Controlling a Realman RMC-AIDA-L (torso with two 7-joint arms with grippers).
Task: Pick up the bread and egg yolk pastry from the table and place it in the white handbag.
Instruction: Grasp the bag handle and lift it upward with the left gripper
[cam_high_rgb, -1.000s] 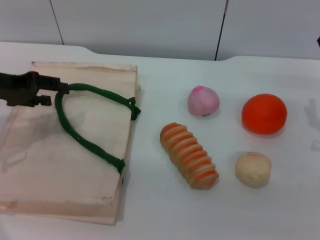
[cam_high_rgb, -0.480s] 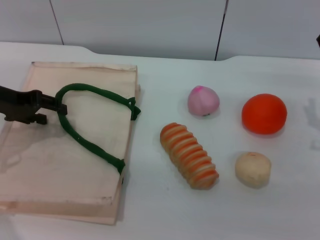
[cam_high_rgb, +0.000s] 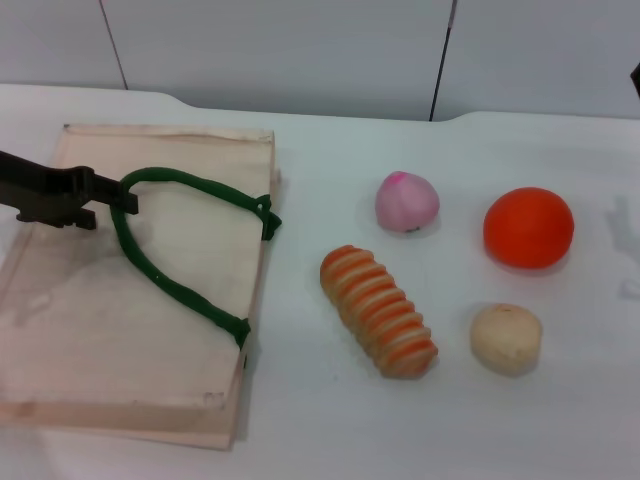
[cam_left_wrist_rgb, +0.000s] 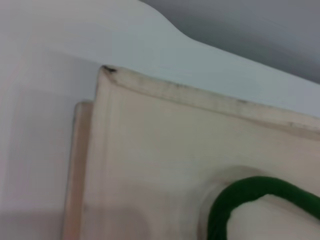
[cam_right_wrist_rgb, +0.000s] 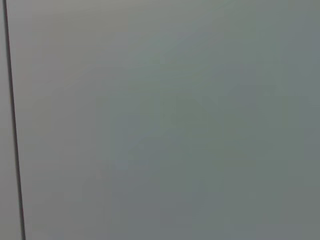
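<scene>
White tabletop runs under everything, with pale wall panels behind. At the left of the head view the white handbag (cam_high_rgb: 150, 300) lies flat, and the left gripper (cam_high_rgb: 122, 198) sits at the top of its green handle (cam_high_rgb: 190, 245), fingers still part open against the rope as far as I can judge. The bread (cam_high_rgb: 378, 311) lies at centre, apart from the bag, and the egg yolk pastry (cam_high_rgb: 506, 339) sits lower right. A pink bun (cam_high_rgb: 407, 201) and orange ball (cam_high_rgb: 528, 227) lie beyond them. To open the bag well, I'd lift the handle straight up and hold steady, keeping the mouth wide. The right gripper is out of sight
</scene>
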